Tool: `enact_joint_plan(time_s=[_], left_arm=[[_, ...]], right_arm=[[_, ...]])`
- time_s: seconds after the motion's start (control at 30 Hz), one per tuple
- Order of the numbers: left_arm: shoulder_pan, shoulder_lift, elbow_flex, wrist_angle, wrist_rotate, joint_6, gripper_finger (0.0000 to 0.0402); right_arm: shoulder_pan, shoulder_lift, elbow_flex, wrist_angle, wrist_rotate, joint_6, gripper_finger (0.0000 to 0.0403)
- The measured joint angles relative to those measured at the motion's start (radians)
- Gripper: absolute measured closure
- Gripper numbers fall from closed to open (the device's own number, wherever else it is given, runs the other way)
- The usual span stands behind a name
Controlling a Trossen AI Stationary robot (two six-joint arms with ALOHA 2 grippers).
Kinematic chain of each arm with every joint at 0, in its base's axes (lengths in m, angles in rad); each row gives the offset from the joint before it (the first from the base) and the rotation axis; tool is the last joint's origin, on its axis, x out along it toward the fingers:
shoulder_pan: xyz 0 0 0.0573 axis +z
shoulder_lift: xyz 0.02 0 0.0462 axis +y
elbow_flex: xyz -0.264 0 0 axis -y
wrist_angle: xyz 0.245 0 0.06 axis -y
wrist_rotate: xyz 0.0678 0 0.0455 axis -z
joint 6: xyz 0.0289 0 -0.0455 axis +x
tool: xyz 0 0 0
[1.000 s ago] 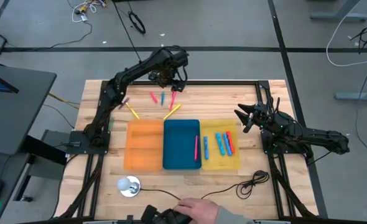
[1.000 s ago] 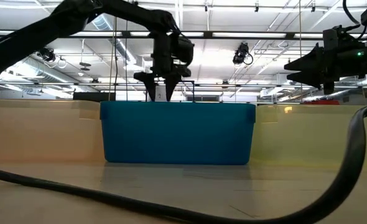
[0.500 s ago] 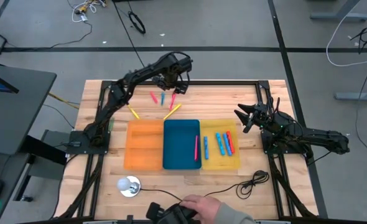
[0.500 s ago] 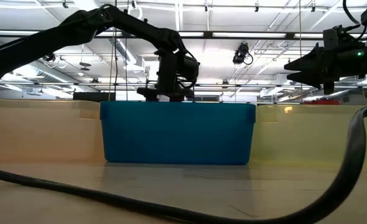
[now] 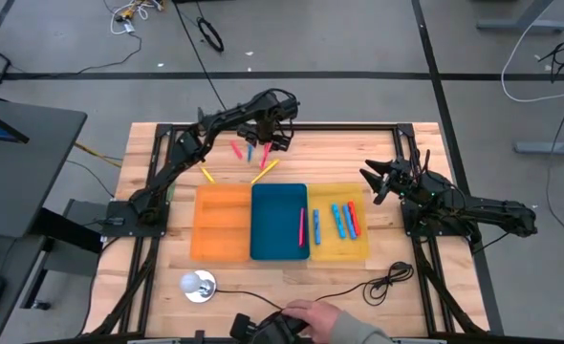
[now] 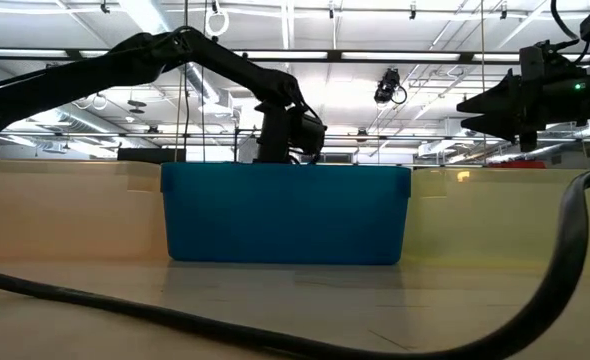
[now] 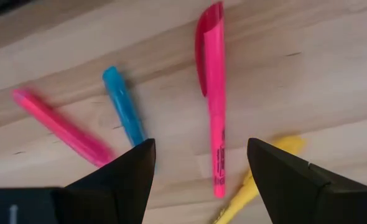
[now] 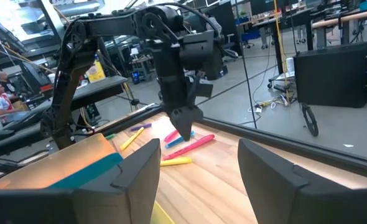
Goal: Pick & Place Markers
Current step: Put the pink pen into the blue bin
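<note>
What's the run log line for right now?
left tool: open, above pink marker | right tool: open, idle, over table's right | nothing held

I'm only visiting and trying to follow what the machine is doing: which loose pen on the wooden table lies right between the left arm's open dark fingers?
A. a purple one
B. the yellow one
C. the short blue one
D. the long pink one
D: in the left wrist view the long pink marker lies on the wooden table between the left gripper's spread fingers.
</note>
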Motion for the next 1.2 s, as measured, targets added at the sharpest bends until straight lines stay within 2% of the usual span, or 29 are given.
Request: enact_joint_plan(time_s=[0.43,0.6,0.83,1.2], left_arm=[[0.009,0.029,0.000,0.022,0.054,0.022,0.0142],[0.021,0.029,0.000,-0.002,0.092,0.113,0.0142],[0.036,0.029,0.000,-0.017,0.018,0.254,0.0142],[0.020,0.029,0.000,-0.039,0.000,0.482,0.0142]], right_arm=[[0.000,0.000,0.000,0.000,0.001,0.000,0.0188],[0.000,0.000,0.000,0.000,0.001,0.000,0.0188],[0.000,0.000,0.000,0.000,0.001,0.000,0.0188],[0.000,0.000,0.000,0.000,0.001,0.000,0.0188]])
